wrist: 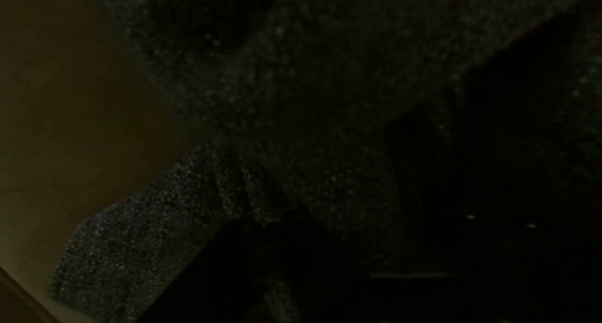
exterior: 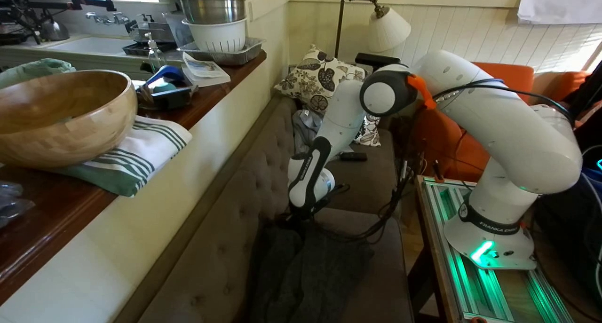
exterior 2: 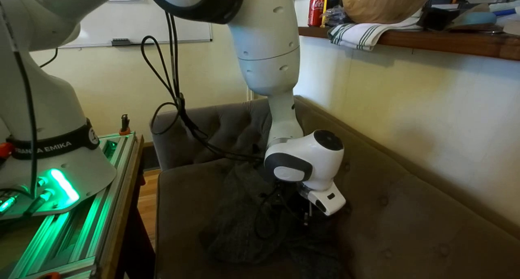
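A dark grey, fuzzy cloth [exterior: 324,257] lies bunched on the brown sofa seat. It also shows in the other views as a cloth [exterior 2: 239,230] under the arm and a speckled cloth [wrist: 136,238] with folds. My gripper [wrist: 265,222] points down into it, its dark fingertips still apart. Creases in the cloth run toward the tips, and some cloth shows between the fingers lower down. The wrist view is too dark to tell whether the cloth is pinched. In an exterior view the gripper [exterior: 297,219] blends into the cloth.
The tufted sofa backrest [exterior: 221,248] rises beside the arm, below a wooden ledge [exterior: 61,219] bearing a wooden bowl [exterior: 70,121] and striped towel [exterior: 136,153]. A patterned pillow [exterior: 320,74] and dark remote-like object [exterior: 353,156] lie farther along. Loose cables [exterior 2: 191,124] hang by the arm.
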`<action>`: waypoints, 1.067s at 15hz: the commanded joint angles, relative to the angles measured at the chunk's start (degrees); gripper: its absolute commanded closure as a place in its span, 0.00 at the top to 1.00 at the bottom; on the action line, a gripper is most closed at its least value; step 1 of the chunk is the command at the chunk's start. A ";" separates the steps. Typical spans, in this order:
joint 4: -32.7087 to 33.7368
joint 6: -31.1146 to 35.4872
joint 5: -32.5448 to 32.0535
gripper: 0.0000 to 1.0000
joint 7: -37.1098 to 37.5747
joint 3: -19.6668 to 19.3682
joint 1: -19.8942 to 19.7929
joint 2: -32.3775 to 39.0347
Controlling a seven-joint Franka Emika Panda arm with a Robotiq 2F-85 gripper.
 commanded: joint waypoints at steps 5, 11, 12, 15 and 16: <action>2.99 -2.00 1.94 0.01 -2.08 0.33 0.11 1.92; -8.90 11.16 4.94 0.02 -4.88 2.73 -9.31 -3.83; -11.34 15.33 5.35 0.02 -3.97 2.26 -10.49 -5.29; -18.21 26.51 3.88 0.02 -1.01 0.92 -15.13 -9.88; -20.26 29.41 3.05 0.02 -0.03 0.26 -16.65 -11.62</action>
